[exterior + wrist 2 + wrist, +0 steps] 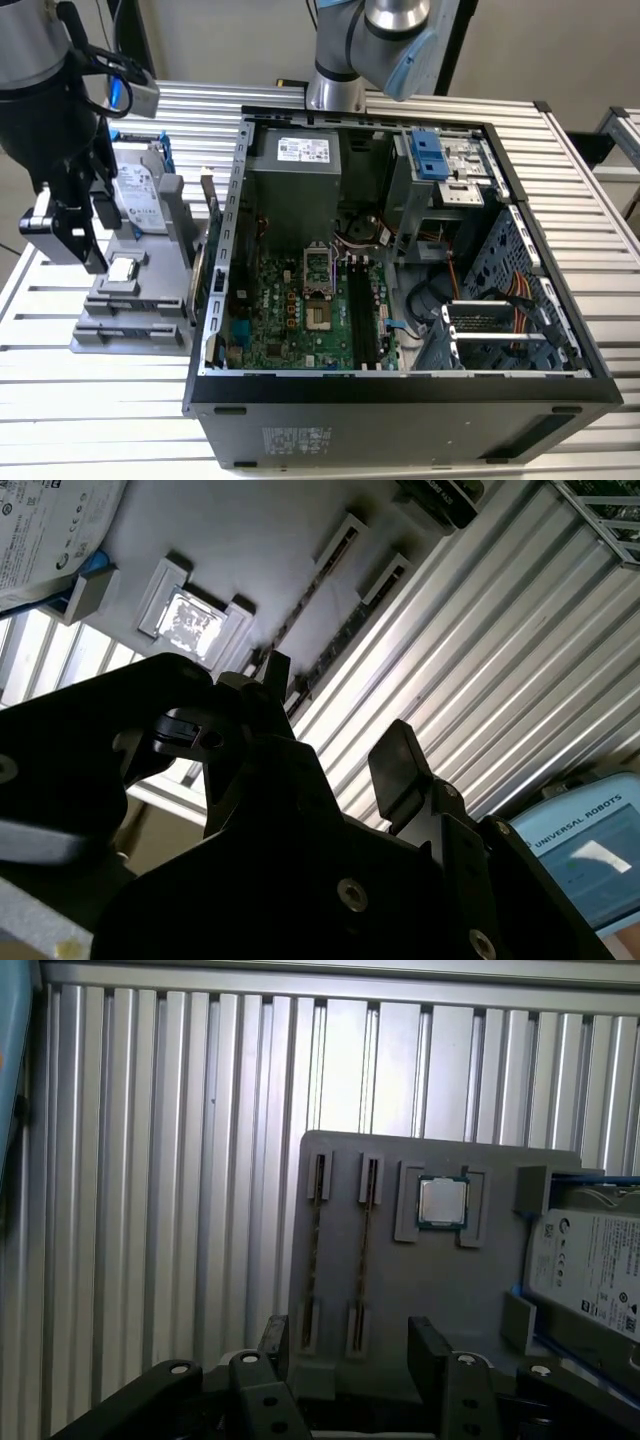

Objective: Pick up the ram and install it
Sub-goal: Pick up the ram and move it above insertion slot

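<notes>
The ram (pixel 362 1260) stands on its thin edge in a narrow slot of the gray holder (pixel 440 1300). A twin slot just beside it carries what looks like a second stick. Held upright this way, the ram offers you both flat faces to pinch. The gripper (pixel 350 1345) hangs above the slotted end of the holder with its fingers (pixel 430 1345) spread apart and nothing between them. In the first wrist view they straddle the two slots, so you appear to be lining up for the grasp, with no contact visible. The processor chip (pixel 442 1203) sits in its own recess nearby, and the hard drive (pixel 590 1260) lies at the far end. In the exterior view the holder sits on the ribbed table (pixel 100 420) to the left of the computer case (pixel 400 390). The case lies open on its side, so the motherboard's long black slots (pixel 362 315) face up.
</notes>
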You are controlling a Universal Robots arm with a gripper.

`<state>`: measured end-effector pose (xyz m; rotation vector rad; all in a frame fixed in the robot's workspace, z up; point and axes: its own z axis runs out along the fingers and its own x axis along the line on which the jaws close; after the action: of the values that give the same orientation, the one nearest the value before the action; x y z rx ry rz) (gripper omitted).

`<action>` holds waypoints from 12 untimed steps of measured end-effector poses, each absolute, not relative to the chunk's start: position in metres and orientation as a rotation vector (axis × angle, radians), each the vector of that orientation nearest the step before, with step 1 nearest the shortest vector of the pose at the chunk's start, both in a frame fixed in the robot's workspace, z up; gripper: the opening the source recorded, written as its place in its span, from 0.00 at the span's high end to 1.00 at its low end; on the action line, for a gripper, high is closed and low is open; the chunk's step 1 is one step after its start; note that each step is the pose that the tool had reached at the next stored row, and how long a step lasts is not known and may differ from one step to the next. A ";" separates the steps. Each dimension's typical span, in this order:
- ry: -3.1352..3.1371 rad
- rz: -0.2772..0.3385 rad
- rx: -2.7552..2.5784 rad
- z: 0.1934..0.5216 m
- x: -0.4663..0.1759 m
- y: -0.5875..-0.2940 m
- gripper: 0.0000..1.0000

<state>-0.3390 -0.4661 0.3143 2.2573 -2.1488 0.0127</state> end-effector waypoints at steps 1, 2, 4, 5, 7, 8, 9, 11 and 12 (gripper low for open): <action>-2.148 0.014 2.257 0.314 -0.339 -0.466 0.00; -2.148 0.014 2.256 0.313 -0.339 -0.466 0.00; -2.147 0.015 2.255 0.311 -0.339 -0.466 0.00; -2.147 0.016 2.255 0.309 -0.339 -0.466 0.00; -2.146 0.017 2.254 0.308 -0.339 -0.466 0.00; -2.147 0.017 2.254 0.307 -0.339 -0.466 0.00; -2.147 0.017 2.254 0.307 -0.339 -0.466 0.00; -2.147 0.017 2.254 0.305 -0.339 -0.466 0.00; -2.147 0.016 2.253 0.304 -0.339 -0.466 0.00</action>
<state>-0.3390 -0.4657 0.3042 2.2534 -2.1469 0.0161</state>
